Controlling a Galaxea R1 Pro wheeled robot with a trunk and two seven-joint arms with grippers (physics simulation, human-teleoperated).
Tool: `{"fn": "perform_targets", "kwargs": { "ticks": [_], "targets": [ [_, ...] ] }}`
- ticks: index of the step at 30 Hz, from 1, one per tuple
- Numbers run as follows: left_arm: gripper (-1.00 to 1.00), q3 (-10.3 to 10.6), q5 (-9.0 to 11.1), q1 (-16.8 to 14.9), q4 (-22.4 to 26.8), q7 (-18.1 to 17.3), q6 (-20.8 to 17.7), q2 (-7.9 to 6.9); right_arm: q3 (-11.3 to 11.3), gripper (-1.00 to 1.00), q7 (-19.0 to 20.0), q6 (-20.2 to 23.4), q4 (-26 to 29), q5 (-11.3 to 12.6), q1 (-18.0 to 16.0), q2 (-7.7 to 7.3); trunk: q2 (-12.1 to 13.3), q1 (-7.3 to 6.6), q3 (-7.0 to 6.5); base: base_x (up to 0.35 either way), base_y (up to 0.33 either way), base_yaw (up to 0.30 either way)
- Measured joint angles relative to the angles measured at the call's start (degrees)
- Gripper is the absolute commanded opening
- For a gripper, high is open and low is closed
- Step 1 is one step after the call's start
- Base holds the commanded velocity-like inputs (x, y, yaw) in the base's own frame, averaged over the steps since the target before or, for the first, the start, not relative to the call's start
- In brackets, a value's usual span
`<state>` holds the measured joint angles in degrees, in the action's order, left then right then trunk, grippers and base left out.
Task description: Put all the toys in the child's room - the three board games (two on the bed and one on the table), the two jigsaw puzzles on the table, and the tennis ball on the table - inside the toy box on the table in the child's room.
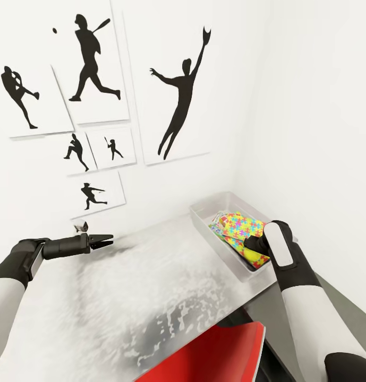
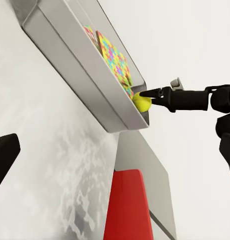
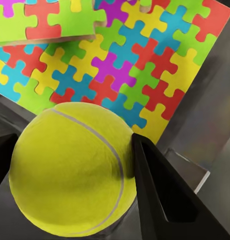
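The light grey toy box [image 1: 204,209] stands at the table's [image 1: 151,276] far right end by the corner wall. Two jigsaw puzzles [image 1: 241,225] lie tilted inside it. My right gripper [image 1: 253,248] reaches into the box's near end and is shut on the yellow-green tennis ball [image 1: 255,258]. In the right wrist view its dark fingers [image 3: 165,190] flank the ball [image 3: 69,170] just above one puzzle [image 3: 125,65]. The left wrist view shows the box [image 2: 69,55], ball [image 2: 141,101] and right gripper [image 2: 147,94]. My left gripper [image 1: 105,241] hovers open over the table's left part. A board game shows partly under the puzzles; the bed is out of view.
A red chair [image 1: 214,353] is pushed under the table's near edge. Black baseball silhouette pictures [image 1: 92,58] hang on the wall behind. The right wall stands close beside the box. A lower grey side section [image 1: 331,302] runs past my right arm.
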<state>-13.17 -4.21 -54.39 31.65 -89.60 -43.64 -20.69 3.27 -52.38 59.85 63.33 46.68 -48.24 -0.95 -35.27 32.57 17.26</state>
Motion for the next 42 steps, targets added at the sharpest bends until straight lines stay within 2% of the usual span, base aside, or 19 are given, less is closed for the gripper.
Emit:
{"fn": "perform_targets", "kwargs": {
  "ticks": [1,2,17,24,26,28,29,31,34,36,37,39,41,42],
  "targets": [
    [1.00,0.0,0.0,0.0,0.0,0.0,0.0,0.00,0.0,-1.00,0.0,0.0,0.0,0.0,0.0,0.00,0.0,0.00,0.00,0.000,0.000,0.000],
    [1.00,0.0,0.0,0.0,0.0,0.0,0.0,-0.02,0.0,1.00,0.0,0.0,0.0,0.0,0.0,0.00,0.0,0.00,0.00,0.000,0.000,0.000],
    [1.00,-0.1,0.0,0.0,0.1,0.0,-0.1,-0.23,0.2,1.00,0.4,-0.1,1.2,0.2,0.6,0.00,0.0,0.00,-0.07,0.000,0.000,-0.010],
    [1.00,0.0,0.1,0.0,0.1,0.0,0.0,-0.55,0.1,1.00,0.5,-0.1,17.3,0.3,5.1,0.00,0.0,-0.01,-0.63,0.000,0.000,-0.101],
    [1.00,0.0,0.1,0.0,0.1,0.0,0.0,-0.64,0.2,1.00,0.7,-0.1,19.6,0.3,5.9,0.00,0.0,0.00,-0.80,-0.003,0.000,-0.107],
    [1.00,0.0,0.0,0.0,0.1,0.0,0.1,-1.03,0.5,1.00,0.9,-0.1,22.4,1.8,7.6,0.00,0.0,0.00,-0.98,-0.064,0.000,-0.107],
    [1.00,0.0,0.0,0.0,0.1,0.0,0.1,-1.21,0.5,1.00,0.9,-0.1,23.5,3.4,8.4,0.00,0.0,0.01,-1.07,-0.146,0.000,-0.107],
    [1.00,0.0,0.0,0.1,0.1,0.0,0.1,-1.56,1.0,1.00,1.0,-0.1,25.5,8.1,10.8,-0.01,0.0,0.02,-1.25,-0.226,0.000,-0.107],
    [1.00,0.1,0.0,0.5,0.1,0.0,0.2,-2.48,2.8,1.00,1.5,-0.1,26.7,15.0,15.0,-0.06,0.0,0.03,-1.51,-0.281,-0.053,-0.107],
    [1.00,0.1,0.0,0.7,0.0,0.0,0.4,-3.30,4.2,1.00,4.5,-0.1,26.9,17.8,17.2,-0.08,0.0,0.02,-1.69,-0.257,-0.148,-0.107],
    [1.00,0.1,0.0,0.8,0.0,0.0,0.4,-3.57,4.7,1.00,6.0,0.0,26.9,18.3,17.8,-0.08,0.0,0.02,-1.78,-0.212,-0.177,-0.107],
    [1.00,0.1,0.0,1.3,0.0,0.0,0.5,-4.62,6.6,1.00,14.0,0.0,27.0,19.2,20.1,-0.11,0.0,0.01,-1.96,-0.145,-0.194,-0.101],
    [1.00,0.1,0.0,2.0,0.0,0.0,0.5,-5.65,9.3,1.00,25.0,0.0,27.1,19.6,22.1,-0.40,0.0,0.00,-2.14,-0.070,-0.187,-0.090],
    [1.00,0.1,0.0,2.2,0.0,0.0,0.5,-5.89,10.2,1.00,28.1,0.0,27.1,19.6,22.7,-0.55,0.0,0.00,-2.23,-0.040,-0.147,-0.085]
  ]
}}
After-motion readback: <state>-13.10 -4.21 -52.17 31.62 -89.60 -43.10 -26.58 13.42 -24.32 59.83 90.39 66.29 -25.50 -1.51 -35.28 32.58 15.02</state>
